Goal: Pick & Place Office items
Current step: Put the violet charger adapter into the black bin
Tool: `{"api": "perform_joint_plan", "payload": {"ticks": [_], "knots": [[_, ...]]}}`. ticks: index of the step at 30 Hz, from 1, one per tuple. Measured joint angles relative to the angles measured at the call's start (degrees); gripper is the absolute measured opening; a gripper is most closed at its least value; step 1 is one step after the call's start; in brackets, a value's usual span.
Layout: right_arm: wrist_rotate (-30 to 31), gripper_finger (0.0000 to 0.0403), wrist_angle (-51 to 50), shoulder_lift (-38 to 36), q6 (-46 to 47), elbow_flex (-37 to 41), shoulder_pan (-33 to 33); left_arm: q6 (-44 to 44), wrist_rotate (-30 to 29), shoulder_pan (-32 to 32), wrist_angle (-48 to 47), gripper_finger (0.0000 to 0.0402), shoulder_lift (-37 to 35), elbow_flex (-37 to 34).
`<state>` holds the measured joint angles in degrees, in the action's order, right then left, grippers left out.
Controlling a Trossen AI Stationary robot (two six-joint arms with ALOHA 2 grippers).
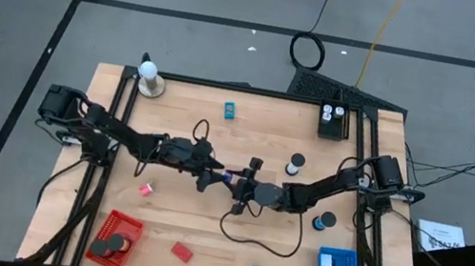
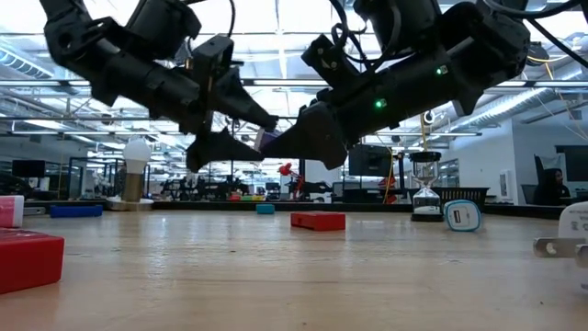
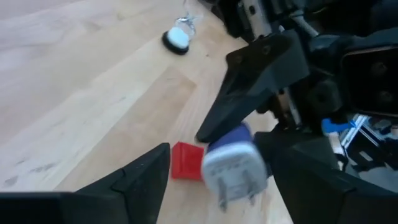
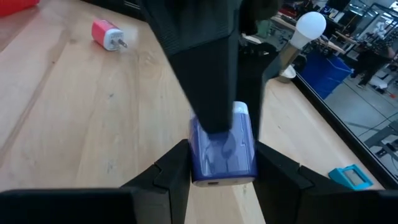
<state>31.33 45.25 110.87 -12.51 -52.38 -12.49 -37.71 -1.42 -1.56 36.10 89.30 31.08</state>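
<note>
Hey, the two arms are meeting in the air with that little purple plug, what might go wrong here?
The right gripper holds the purple plug above the table, with the left gripper crowding it. The plug may drop if the right lets go before the left has it. The fingers could also knock together.

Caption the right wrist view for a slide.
Right gripper holds a blue-and-white charger above the wooden table, meeting the left gripper's finger.

I can't read any text, label, brand or number here, neither on the table's items nor on the white sheet (image 1: 439, 236) beside it.
</note>
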Motion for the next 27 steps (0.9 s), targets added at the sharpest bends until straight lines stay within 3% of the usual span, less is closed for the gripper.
{"api": "perform_joint_plan", "payload": {"ticks": [17, 23, 27], "knots": [[0.3, 0.0135, 1.2, 0.0, -0.7, 0.0, 0.0, 2.3, 4.4, 0.3, -2.9, 0.0150, 0.0, 1.4], [0.5, 0.0139, 1.1, 0.0, -0.2, 0.0, 0.0, 2.7, 5.3, 1.5, -2.4, 0.0154, 0.0, 1.4], [2.8, 0.0172, 0.1, 0.0, 1.1, 0.0, -0.5, 3.6, 7.5, 3.0, -1.9, 0.0152, 0.0, 1.4]]}}
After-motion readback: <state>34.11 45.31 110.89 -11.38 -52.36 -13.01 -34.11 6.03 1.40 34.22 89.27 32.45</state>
